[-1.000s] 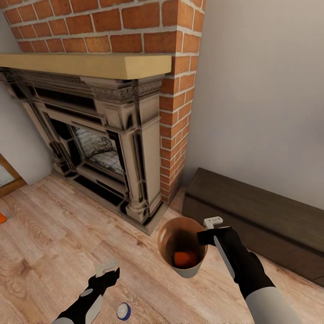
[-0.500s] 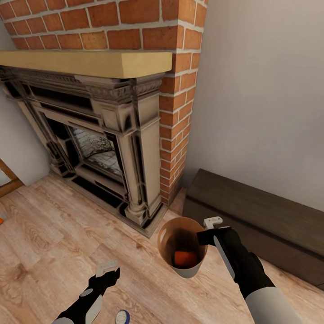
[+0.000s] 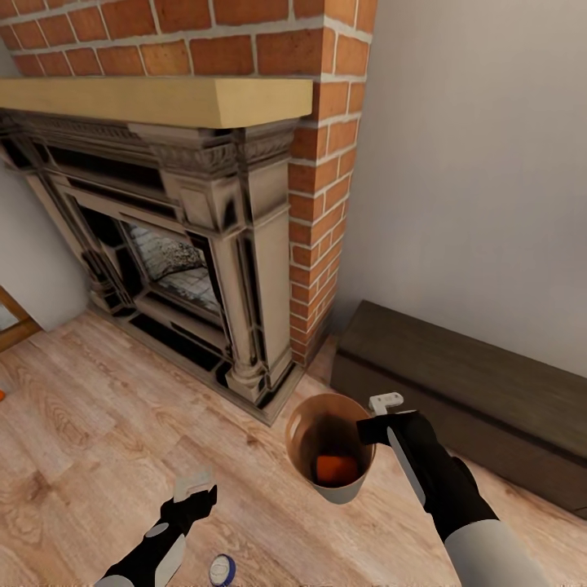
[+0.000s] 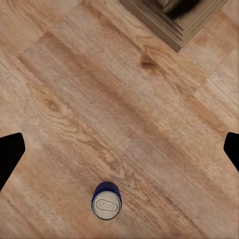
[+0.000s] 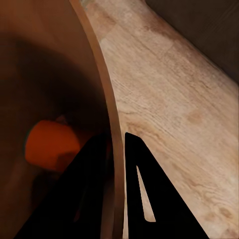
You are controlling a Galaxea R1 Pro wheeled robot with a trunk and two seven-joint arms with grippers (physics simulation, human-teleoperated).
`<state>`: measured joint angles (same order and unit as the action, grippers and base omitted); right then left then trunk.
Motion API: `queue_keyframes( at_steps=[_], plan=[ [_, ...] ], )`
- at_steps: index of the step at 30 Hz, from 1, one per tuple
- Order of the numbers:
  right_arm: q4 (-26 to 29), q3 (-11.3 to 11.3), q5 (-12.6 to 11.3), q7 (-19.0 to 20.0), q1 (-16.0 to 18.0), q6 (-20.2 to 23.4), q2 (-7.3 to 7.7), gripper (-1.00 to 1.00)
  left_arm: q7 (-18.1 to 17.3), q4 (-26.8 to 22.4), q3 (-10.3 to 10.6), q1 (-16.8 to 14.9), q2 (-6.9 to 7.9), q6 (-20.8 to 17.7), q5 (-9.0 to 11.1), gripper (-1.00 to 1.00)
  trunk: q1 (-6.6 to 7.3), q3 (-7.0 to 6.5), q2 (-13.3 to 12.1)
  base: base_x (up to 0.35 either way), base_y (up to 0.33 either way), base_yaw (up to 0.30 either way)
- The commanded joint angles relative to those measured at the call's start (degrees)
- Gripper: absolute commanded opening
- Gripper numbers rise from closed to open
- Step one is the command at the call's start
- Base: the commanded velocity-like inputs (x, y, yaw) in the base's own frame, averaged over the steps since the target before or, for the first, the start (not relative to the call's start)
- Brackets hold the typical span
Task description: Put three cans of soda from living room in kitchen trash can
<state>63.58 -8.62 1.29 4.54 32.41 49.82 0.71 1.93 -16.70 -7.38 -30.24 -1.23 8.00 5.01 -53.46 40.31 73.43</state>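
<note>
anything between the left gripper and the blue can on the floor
Nothing visible. The blue can stands upright on bare wood floor, in open view between the spread fingers of the left gripper. The fireplace base sits well beyond it.

Between the wide-spread jaws of the left gripper (image 4: 119,149) lies bare wood floor (image 4: 124,99), with the blue can (image 4: 106,202) standing free just short of them. The fireplace plinth (image 4: 169,20) blocks farther ahead. The bin wall (image 5: 107,114) fills the right gripper (image 5: 117,142).

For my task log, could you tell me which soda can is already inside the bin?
The orange can, lying at the bottom of the bin; the blue can stands upright on the floor.
</note>
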Motion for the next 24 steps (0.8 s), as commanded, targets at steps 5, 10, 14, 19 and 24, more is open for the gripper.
queue_keyframes(
  at_steps=[5, 10, 14, 19, 24],
  plan=[
    [0.04, 0.01, -0.77, 0.3, 0.03, 0.01, -0.01, -1.0, -0.02, 0.0, 0.0, 0.0, 0.0, -0.01, 0.0, 1.0, -1.1, 1.35, 2.03, 0.0, 0.0, 0.0],
    [0.04, 0.01, -0.77, 0.3, 0.03, 0.01, -0.01, -1.0, -0.03, 0.03, 0.0, 0.0, 0.0, -0.01, 0.0, 1.0, -2.2, 2.71, 4.03, 0.0, 0.0, 0.0],
    [0.01, 0.01, -0.77, 0.3, 0.03, 0.01, -0.01, -1.0, -0.08, 0.06, 0.0, 0.0, 0.0, -0.01, 0.0, 1.0, -3.08, 3.79, 5.63, 0.0, 0.0, 0.0],
    [0.02, 0.01, -0.77, 0.3, 0.03, 0.01, -0.01, -1.0, -0.09, 0.09, 0.0, 0.0, 0.0, -0.01, 0.0, 1.0, -4.17, 5.14, 7.64, 0.0, 0.0, 0.0],
    [0.03, 0.01, -0.77, 0.3, 0.03, 0.01, -0.01, -1.0, -0.09, 0.09, 0.0, 0.0, 0.0, -0.01, 0.0, 1.0, -5.27, 6.5, 9.65, 0.0, 0.0, 0.0]
  ],
)
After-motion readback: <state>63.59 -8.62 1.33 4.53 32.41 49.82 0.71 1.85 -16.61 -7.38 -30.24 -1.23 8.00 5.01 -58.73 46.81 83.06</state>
